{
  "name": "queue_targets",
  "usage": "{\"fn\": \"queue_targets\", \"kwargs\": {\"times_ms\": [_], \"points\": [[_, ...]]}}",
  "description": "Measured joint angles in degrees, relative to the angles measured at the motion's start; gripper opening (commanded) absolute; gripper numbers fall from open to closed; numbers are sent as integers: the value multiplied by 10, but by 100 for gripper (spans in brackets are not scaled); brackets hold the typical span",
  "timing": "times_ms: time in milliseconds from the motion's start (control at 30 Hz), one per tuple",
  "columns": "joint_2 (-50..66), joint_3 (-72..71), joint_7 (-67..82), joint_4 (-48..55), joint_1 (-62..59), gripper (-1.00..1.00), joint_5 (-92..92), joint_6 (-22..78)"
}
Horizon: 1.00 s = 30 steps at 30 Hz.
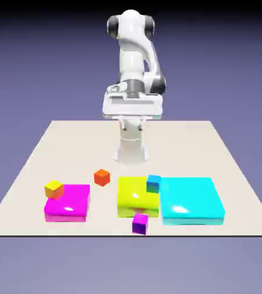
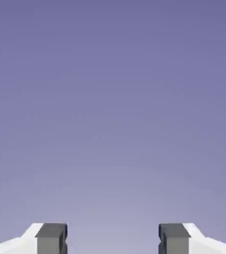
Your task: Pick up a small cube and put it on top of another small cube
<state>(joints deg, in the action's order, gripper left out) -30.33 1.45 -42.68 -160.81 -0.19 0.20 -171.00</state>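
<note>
Exterior view, left to right: yellow-orange cube [image 1: 54, 189] at the back left of the magenta slab [image 1: 68, 204], overlapping it in view; can't tell if it sits on it. Magenta slab lies flat on the pale tabletop [image 1: 173, 149], glossy. Next, orange-red cube [image 1: 101, 177], on the tabletop, between the magenta and yellow-green slabs but farther back, apart from both. Gripper [image 1: 132, 126] is up over the far part of the table, in front of the white arm's base [image 1: 130, 150], well apart from all cubes. Fingers spread wide, nothing between them; hand view has one tip [image 2: 52, 238] each side, only blue-violet backdrop [image 2: 113, 109] beyond. Yellow-green slab [image 1: 134, 198] comes next, flat. Purple cube [image 1: 140, 224] is nearer the camera, by the table's front edge, just in front of that slab. Blue cube [image 1: 153, 184] overlaps the yellow-green slab's back right part in view, beside the cyan slab; contact unclear. Cyan slab [image 1: 191, 200], biggest, lies flat at the right end of the row.
</note>
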Motion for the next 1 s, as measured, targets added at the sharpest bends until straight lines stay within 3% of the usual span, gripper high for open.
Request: {"fn": "queue_targets", "kwargs": {"times_ms": [567,767,800,867,1000], "points": [[321,200,-31,26,-129,0,27,413],[425,154,19,5,-142,0,97,297],[437,148,25,3,-145,-100,105,283],[437,148,25,3,-145,-100,106,283],[354,185,-13,19,-128,-100,52,376]]}}
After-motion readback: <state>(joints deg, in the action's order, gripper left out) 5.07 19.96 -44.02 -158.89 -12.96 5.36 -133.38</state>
